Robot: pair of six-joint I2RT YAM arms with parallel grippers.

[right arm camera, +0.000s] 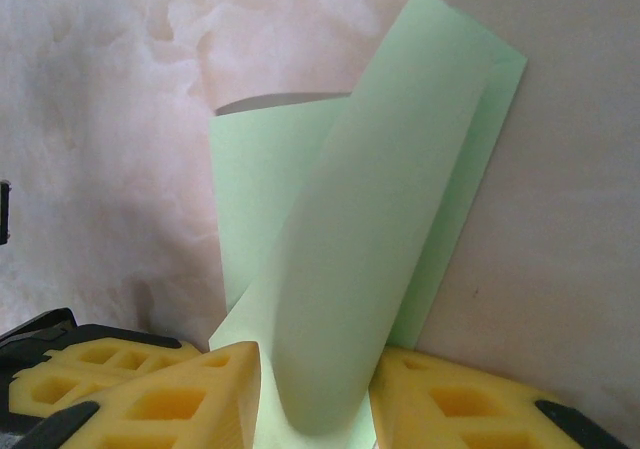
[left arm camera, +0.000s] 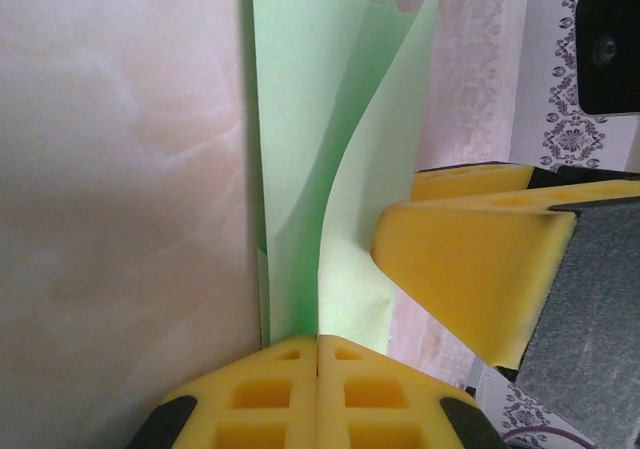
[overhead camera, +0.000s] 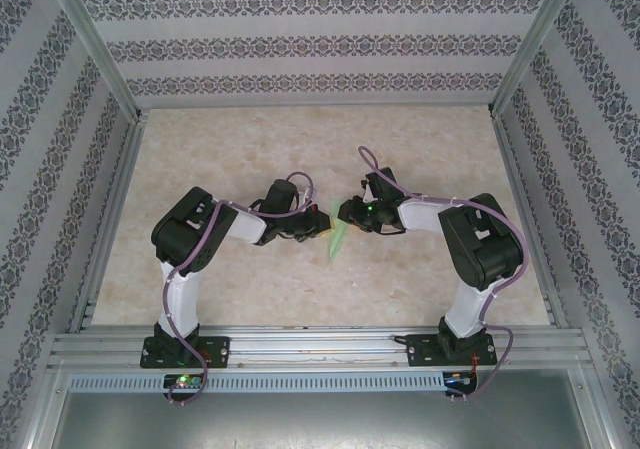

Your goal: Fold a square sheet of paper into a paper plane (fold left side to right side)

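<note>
Currently listing: square sheet of paper (overhead camera: 337, 235), light green, already creased into a narrow strip, one flap curling upward rather than lying flat. It is sitting near the centre of the tabletop (overhead camera: 300, 149), between both claws. Left gripper (left arm camera: 318, 354), at the paper's 9 o'clock, is pinching the strip's edge, pads pressed together. Right gripper (right arm camera: 315, 369), at roughly 2 o'clock, is standing with fingers spread, straddling the curled flap; whether its pads are touching paper cannot be told. Risks: the springy flap is likely to unroll, or crease crooked if pressed off-line. The single pinch may be letting the strip pivot or tear.
</note>
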